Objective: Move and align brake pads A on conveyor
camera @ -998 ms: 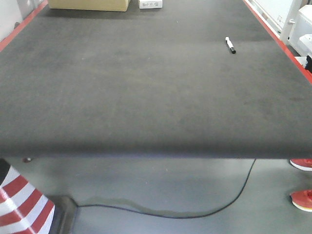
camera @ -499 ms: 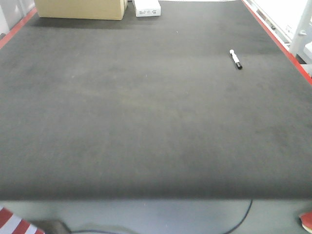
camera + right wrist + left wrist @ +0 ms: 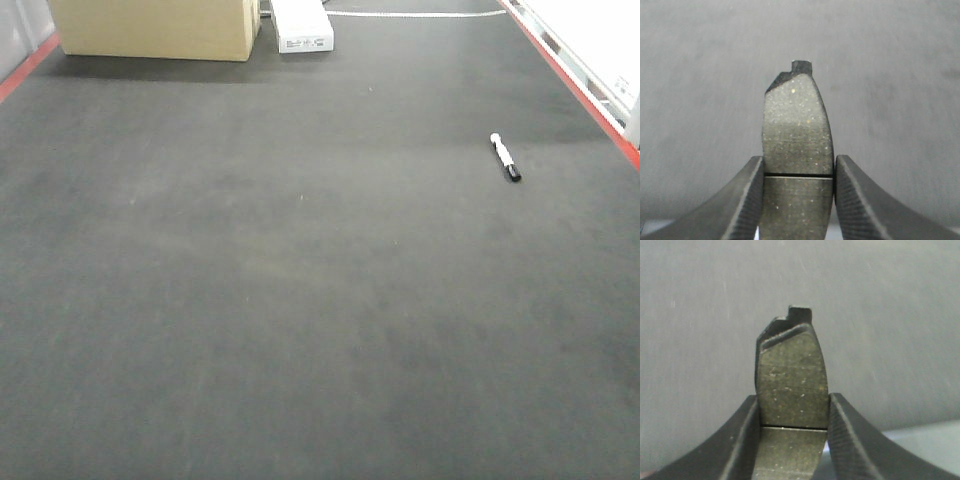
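Left gripper (image 3: 793,400): clamped on a brake pad (image 3: 790,375), with both fingers pressed against its long edges at the centre groove.
Right gripper (image 3: 799,162): likewise closed around a second brake pad (image 3: 797,125), which is gripped at the groove.
Pads' place: each is held between the fingers with its notched black backing plate at the far end. A blurred grey surface lies behind (whether either pad touches it cannot be told).
Conveyor (image 3: 300,300): the front view is filled by the dark, felt-like belt, which is bordered by red edge strips (image 3: 590,105).
Marker pen (image 3: 505,158): laid on the belt near the red strip on the picture's right, well apart from everything else.
Cardboard box (image 3: 150,28): set at the belt's far end, with a white box (image 3: 302,28) just beside it.
Arm pose: only the fingers are seen in each wrist view. Each gripper is aimed out across the grey surface, with its pad carried end-out.
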